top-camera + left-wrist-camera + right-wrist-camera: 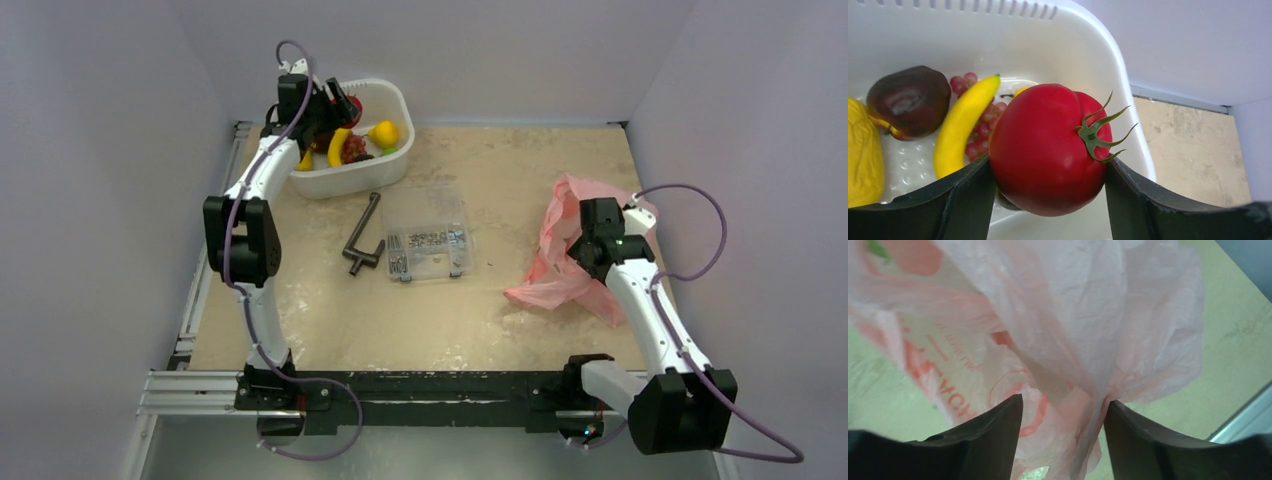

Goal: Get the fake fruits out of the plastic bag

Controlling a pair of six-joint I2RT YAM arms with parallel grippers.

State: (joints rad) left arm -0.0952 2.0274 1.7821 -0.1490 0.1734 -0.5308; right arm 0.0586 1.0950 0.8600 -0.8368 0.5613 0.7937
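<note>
A pale, scuffed table (500,320) is enclosed by plain grey walls. At its 11 o'clock corner a white tub (352,181) is set as the collecting place, and a banana (960,125), grapes (979,137) and a dark fruit (908,102) are already laid in it. A red tomato (1048,145) is pinched between the left jaws and held above the tub, presumably so that it can be dropped among the others. The plastic bag (552,240) is found at 3 o'clock, well apart from the tub, crumpled on the table. The right jaws are seen standing apart with a gathered fold of its film between them, seemingly to steady it. No clamping of the film can be made out. Whether any fruit is left inside cannot be told. A clear screw box (428,235) and a black key (362,240) are seen near the centre, with neither arm near them.
</note>
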